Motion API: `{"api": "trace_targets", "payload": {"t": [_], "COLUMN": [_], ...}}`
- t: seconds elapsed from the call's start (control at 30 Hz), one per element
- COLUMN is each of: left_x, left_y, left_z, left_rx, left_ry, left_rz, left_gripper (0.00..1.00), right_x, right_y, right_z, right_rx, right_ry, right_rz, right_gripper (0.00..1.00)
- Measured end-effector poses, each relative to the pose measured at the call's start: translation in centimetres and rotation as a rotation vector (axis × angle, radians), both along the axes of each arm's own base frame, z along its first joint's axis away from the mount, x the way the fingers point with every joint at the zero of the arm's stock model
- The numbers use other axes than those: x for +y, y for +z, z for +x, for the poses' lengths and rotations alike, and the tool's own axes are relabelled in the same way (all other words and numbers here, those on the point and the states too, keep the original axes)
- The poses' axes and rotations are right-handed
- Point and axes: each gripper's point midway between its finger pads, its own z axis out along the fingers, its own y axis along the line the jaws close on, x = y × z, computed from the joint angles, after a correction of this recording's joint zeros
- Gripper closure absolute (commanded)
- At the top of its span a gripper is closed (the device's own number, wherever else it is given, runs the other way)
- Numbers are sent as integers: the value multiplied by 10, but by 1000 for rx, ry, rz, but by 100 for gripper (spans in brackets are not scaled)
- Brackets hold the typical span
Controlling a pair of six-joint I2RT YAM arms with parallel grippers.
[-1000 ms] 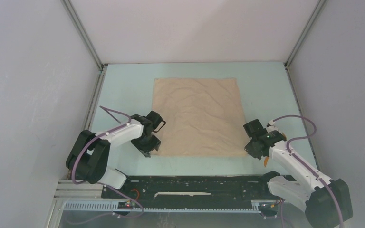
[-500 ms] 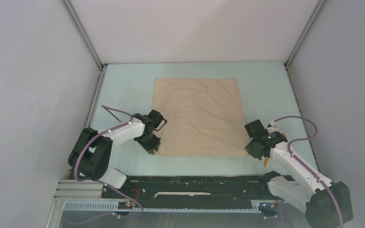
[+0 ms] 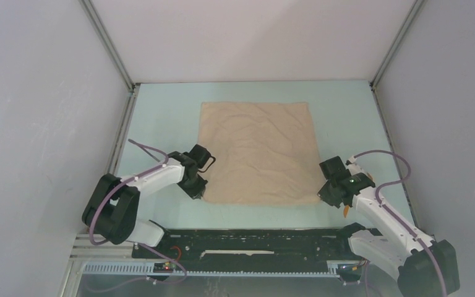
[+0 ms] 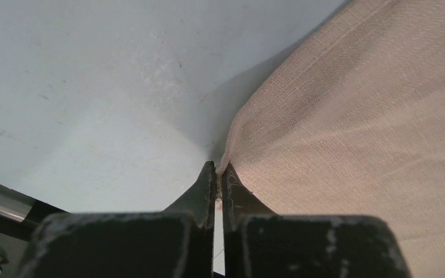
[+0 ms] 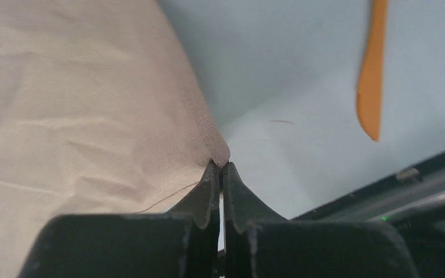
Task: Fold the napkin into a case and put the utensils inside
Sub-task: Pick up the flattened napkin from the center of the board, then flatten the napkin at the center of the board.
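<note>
Left tool [image 4: 218,168], right tool [image 5: 221,167] pinch napkin [image 3: 256,151] corners — wrist-only detail.

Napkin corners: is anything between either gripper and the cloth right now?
Nothing visible. The left gripper and the right gripper are each shut on a near corner of the napkin. An orange utensil lies beside the right one, off the cloth.
</note>
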Motion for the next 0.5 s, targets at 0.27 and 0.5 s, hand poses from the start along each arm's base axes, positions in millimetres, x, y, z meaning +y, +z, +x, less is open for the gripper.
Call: {"api": "trace_targets", "payload": {"t": [0.27, 0.5], "left_x": [-6, -7], "left_y": [84, 279], "left_z": [43, 58], "left_rx": [-300, -1002], "left_ry": [-125, -285], "left_rz": [-54, -222], "left_gripper": [100, 100], "right_x": [26, 52], "right_y": [58, 244], "right_z": [41, 55], "right_rx": [-298, -849], "right_ry": [185, 440], "right_rz": [183, 263], "right_gripper": [100, 100]}}
